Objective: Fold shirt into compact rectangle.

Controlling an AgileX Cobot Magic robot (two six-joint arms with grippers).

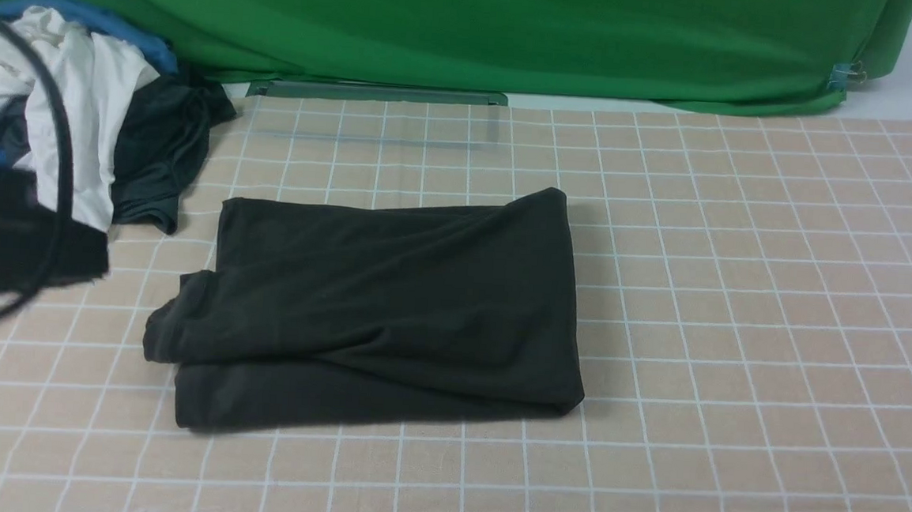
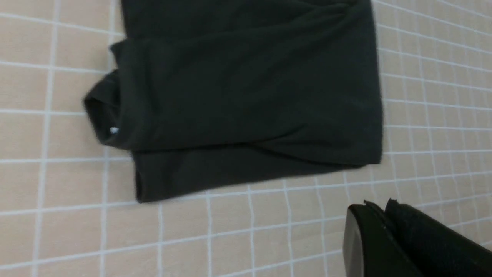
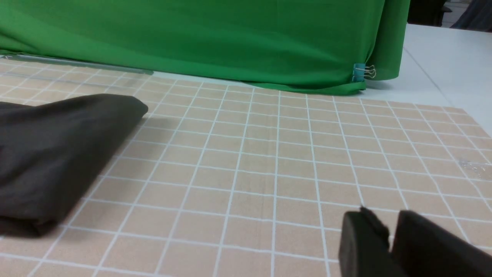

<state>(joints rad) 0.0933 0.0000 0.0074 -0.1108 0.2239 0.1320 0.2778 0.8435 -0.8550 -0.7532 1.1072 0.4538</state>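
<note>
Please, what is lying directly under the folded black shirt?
The black shirt lies flat on the beige grid-patterned mat, which shows on every side of it. Only its own lower folded layer sticks out along the near edge. Whatever is inside the folds is covered.

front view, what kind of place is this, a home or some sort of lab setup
Most likely a lab or robot recording setup, not a home. A green backdrop cloth is held by a binder clip, a gridded mat covers the table, and a folded black shirt lies beside a pile of spare garments.
</note>
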